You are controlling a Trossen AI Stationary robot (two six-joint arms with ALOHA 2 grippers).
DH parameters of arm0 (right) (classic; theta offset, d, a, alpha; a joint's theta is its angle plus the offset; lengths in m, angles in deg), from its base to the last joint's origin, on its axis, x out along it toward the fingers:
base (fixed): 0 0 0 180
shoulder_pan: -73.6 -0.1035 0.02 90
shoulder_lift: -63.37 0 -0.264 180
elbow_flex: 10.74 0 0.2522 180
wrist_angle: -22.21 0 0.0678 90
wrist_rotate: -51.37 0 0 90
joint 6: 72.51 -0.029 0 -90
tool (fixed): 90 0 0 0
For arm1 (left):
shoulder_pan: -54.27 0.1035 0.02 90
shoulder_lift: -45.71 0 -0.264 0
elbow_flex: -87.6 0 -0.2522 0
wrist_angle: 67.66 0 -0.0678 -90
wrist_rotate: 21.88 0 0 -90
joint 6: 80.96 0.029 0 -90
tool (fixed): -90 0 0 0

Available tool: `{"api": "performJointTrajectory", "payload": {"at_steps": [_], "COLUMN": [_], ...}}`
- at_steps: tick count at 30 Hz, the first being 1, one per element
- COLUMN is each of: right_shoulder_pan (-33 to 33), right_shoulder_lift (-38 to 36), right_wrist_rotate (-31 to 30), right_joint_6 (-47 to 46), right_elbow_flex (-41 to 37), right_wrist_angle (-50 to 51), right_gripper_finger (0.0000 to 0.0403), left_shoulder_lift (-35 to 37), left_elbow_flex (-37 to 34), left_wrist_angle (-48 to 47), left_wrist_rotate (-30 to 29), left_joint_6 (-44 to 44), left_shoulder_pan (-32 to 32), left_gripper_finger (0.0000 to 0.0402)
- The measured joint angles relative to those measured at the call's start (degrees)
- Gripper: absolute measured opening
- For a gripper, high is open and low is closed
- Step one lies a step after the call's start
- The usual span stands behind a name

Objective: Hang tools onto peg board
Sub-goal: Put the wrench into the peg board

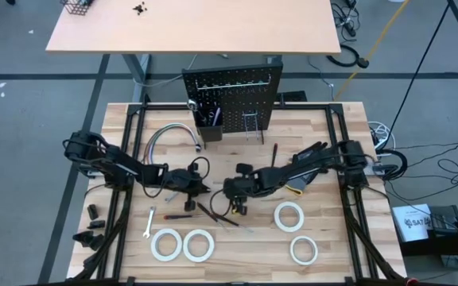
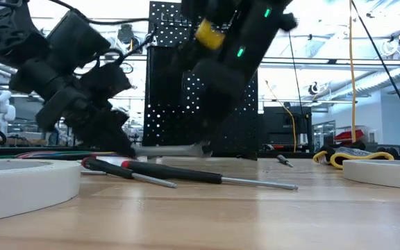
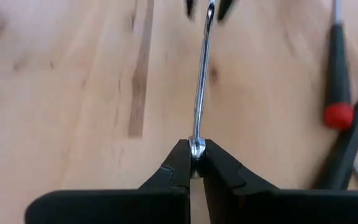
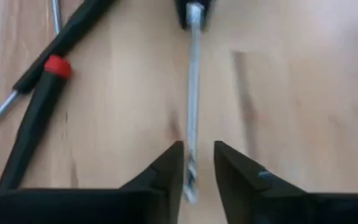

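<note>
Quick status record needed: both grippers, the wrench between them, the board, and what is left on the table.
left gripper: shut on wrench, one end
right gripper: open, fingers either side of the wrench's other end
wrench: level, just above table
peg board: upright at the table's far edge
on table: four tape rolls, screwdrivers, second wrench

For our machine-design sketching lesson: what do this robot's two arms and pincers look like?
Both arms are black, jointed and chunky, with thin black cables looping beside them. The right arm carries a yellow band and small green lights. The left pincer and right pincer each have two matte black, wedge-shaped fingers tapering to a point.
</note>
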Motion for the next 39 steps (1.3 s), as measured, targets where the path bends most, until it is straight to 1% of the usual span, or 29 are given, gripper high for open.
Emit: {"api": "performJointTrajectory", "payload": {"at_steps": [3, 7, 9, 10, 12, 14, 15, 18, 21, 23, 25, 28, 30, 36, 39], "right_shoulder_pan": [-0.01, -1.06, -1.51, -1.72, -2.11, -2.22, -2.24, -2.21, -2.26, -2.26, -2.22, -2.22, -2.22, -2.20, -2.22], "right_shoulder_lift": [-3.50, -7.95, -10.77, -12.49, -16.75, -22.07, -24.63, -30.97, -33.71, -33.56, -32.82, -32.20, -31.69, -30.18, -29.51], "right_wrist_rotate": [-0.31, -1.03, -1.59, -2.26, -3.69, -3.64, -3.15, -0.54, -0.91, -1.32, -1.53, -2.60, -2.71, -2.99, -5.78], "right_joint_6": [-1.85, -3.24, -4.55, -5.52, -7.97, -10.72, -12.17, -15.49, -16.84, -16.16, -14.15, -9.71, -6.21, 5.05, 7.67], "right_elbow_flex": [0.05, -0.13, -2.83, -5.25, -11.61, -19.99, -24.50, -37.10, -46.05, -49.51, -50.17, -49.13, -47.32, -38.98, -35.51], "right_wrist_angle": [6.34, 12.31, 13.19, 13.09, 9.74, 1.24, -4.92, -30.76, -56.51, -68.82, -75.72, -79.01, -79.45, -79.30, -76.63], "right_gripper_finger": [0.0118, 0.0143, 0.0150, 0.0152, 0.0152, 0.0151, 0.0150, 0.0150, 0.0151, 0.0151, 0.0150, 0.0151, 0.0151, 0.0151, 0.0151], "left_shoulder_lift": [1.20, 4.35, 6.63, 7.81, 10.39, 13.13, 14.63, 17.89, 19.96, 20.20, 20.08, 18.93, 18.05, 13.81, 11.80], "left_elbow_flex": [0.66, 1.04, 1.08, 1.08, 1.06, 1.06, 1.06, 1.06, 1.06, 1.08, 1.08, 1.09, 1.14, 3.37, 4.89], "left_wrist_angle": [0.10, 0.14, -1.47, -2.62, -5.66, -6.40, -6.02, -3.00, 3.24, 9.38, 14.79, 22.22, 23.92, 24.03, 24.13], "left_wrist_rotate": [-0.09, -0.36, -2.01, -3.38, -5.14, -4.74, -3.61, 1.09, 4.32, 4.79, 4.66, 2.61, 2.37, 0.84, 0.02], "left_joint_6": [0.00, 0.01, 0.19, 0.47, 0.32, -0.75, -1.67, -5.51, -9.70, -11.80, -13.31, -15.83, -17.03, -17.99, -16.31], "left_shoulder_pan": [0.63, 1.47, 2.07, 2.46, 3.29, 3.88, 3.92, 3.67, 3.01, 2.57, 2.26, 2.13, 2.06, -0.02, -0.60], "left_gripper_finger": [0.0014, 0.0014, 0.0014, 0.0014, 0.0014, 0.0014, 0.0014, 0.0013, 0.0013, 0.0013, 0.0013, 0.0013, 0.0013, 0.0013, 0.0013]}}
